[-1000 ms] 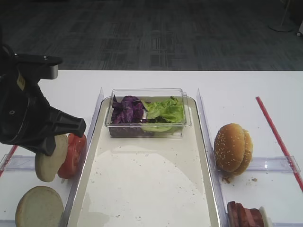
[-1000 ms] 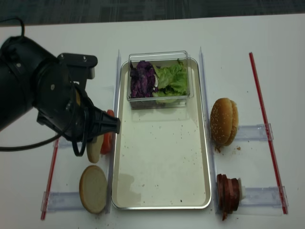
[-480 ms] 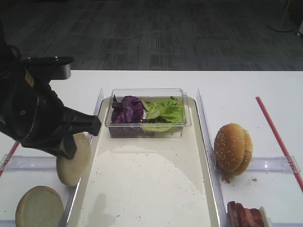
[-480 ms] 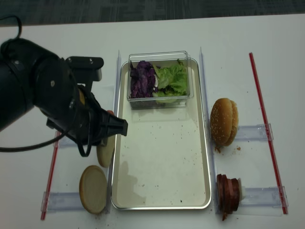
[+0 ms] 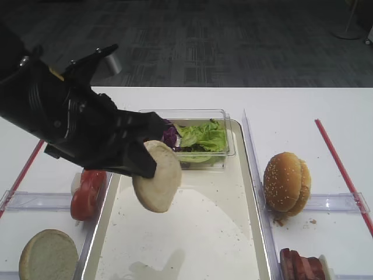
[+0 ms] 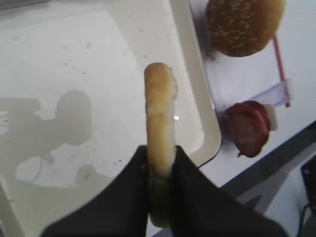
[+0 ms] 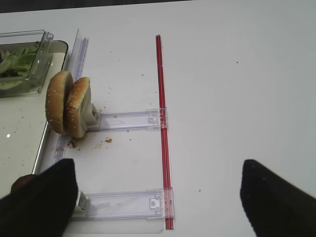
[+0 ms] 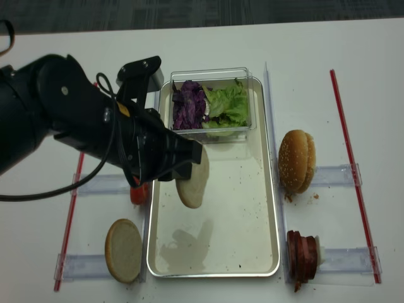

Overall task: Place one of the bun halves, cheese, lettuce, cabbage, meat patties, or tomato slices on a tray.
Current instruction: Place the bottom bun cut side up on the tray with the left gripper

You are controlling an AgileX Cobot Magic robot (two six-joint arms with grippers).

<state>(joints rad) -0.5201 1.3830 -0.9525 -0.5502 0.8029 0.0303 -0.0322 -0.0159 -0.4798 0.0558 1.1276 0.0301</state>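
While seen from the exterior high view, left gripper (image 5: 148,166) clamped tight on a bun half (image 5: 157,176), held tilted on edge above the tray (image 5: 247,175), over its left-middle floor and clear of it. Second bun half (image 5: 48,256) tilted on edge at near left, outside the tray. Tomato slices (image 5: 87,189) just left of the tray rim. Clear box (image 5: 227,131) at the far end of the tray, with purple cabbage (image 5: 170,135) partly hidden behind the arm and lettuce (image 5: 203,137) to its right. Sesame bun (image 5: 285,182) on edge right of the tray; meat patties (image 5: 302,267) at near right.

From the right wrist: right gripper (image 7: 153,197) spread wide, nothing between its dark fingers (image 7: 281,195); sesame bun (image 7: 68,103) far left, red strip (image 7: 163,128) down the middle.

From the left wrist: jaws pinching the lower edge of the bun half (image 6: 159,103), upright over the tray floor (image 6: 74,74); patties (image 6: 248,127) beyond the rim.

From the realsense view: held bun half (image 8: 193,180) over the tray's (image 8: 271,208) left-middle part, its shadow on the floor nearer the camera; spare bun half (image 8: 124,250) at near left.
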